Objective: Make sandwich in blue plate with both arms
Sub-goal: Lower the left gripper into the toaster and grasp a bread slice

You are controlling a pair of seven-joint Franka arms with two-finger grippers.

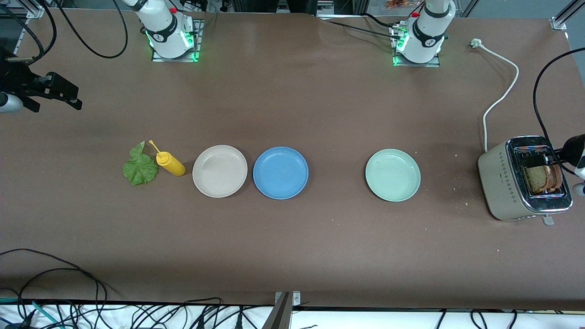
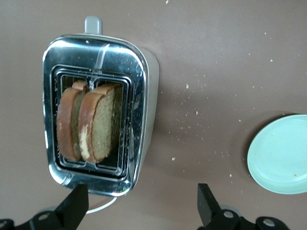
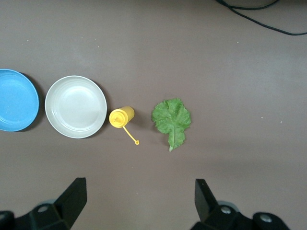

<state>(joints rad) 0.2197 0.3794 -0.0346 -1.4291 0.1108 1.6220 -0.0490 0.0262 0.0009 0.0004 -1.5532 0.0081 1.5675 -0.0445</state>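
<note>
Left gripper hangs over the toaster, jaws spread, bread slices just ahead. Right gripper, jaws spread, hangs over the bench by the lettuce leaf. Blue plate sits bare, awaiting both.

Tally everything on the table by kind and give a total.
Plates: 3 (blue plate, beige plate, pale green plate)
Bread slices: 2
Lettuce leaf: 1
Yellow squeeze bottle: 1
Toaster: 1
Total: 8
</note>
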